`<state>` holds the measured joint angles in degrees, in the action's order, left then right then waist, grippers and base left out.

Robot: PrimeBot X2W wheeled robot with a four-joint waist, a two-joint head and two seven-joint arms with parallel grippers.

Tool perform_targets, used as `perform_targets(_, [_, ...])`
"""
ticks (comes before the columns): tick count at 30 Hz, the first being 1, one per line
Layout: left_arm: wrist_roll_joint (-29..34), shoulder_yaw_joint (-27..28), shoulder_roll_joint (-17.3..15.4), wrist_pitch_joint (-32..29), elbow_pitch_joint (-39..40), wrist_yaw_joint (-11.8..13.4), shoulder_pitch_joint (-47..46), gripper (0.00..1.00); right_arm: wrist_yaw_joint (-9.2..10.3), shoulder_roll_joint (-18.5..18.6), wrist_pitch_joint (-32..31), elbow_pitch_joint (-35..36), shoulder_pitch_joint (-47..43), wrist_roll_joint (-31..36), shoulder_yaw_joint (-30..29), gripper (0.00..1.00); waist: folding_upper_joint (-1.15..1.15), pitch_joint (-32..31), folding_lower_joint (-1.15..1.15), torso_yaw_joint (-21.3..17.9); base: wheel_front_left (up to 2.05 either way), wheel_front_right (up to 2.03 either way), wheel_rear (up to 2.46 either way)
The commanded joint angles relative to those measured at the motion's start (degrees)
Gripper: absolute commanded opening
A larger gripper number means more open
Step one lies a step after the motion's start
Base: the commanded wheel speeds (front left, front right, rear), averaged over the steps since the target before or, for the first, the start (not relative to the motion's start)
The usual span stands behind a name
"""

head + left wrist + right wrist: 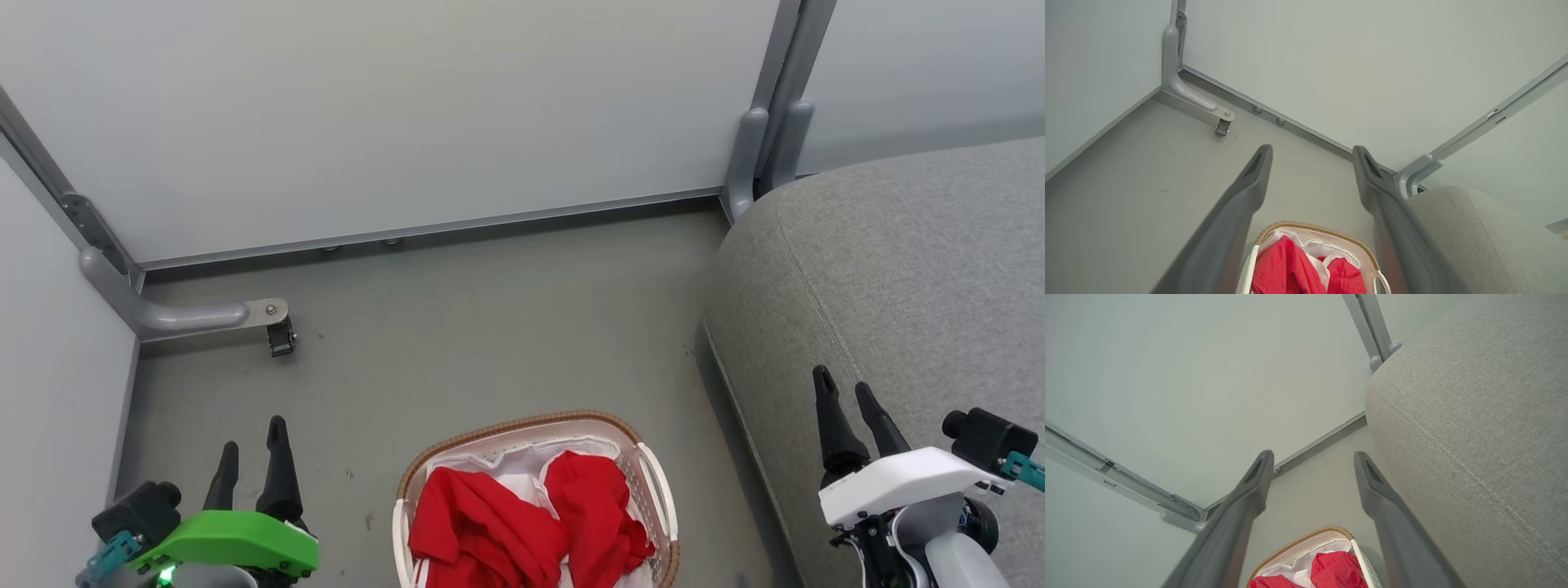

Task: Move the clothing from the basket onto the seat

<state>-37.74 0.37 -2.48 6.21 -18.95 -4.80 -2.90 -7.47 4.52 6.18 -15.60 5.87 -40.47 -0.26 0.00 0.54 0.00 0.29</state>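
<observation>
Left tool (254, 433), right tool (842, 379) spread; basket (522, 425) axis unclear (cropped).

Three high views over one basket (522, 421)

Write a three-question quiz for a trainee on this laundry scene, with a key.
1. True or false: the clothing lies inside the basket.
2. By the robot's own sides, the seat stands on which side of the basket? A. left B. right C. under it
3. Fill in: the left gripper and the right gripper both have their jaws ____ and hold nothing.
Key: 1 true; 2 B; 3 open.
</observation>
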Motion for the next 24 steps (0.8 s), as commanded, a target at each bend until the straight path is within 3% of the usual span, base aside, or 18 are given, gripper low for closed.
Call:
perform_targets(1, [2.54,-0.34,-0.64,0.59,0.52,0.38,0.04,1.0,-0.02,0.54,0.68,0.38,0.21,2.08,0.22,1.0,0.0,-0.01,0.0,0.01,0.0,0.0,0.0])
perform_targets(24, [16.11,-2.9,-1.17,4.06,-0.14,1.73,1.43,1.0,-0.02,0.58,4.12,-0.63,-0.57,16.31,2.06,1.0,0.0,-0.06,0.0,-0.02,0.0,0.0,0.0])
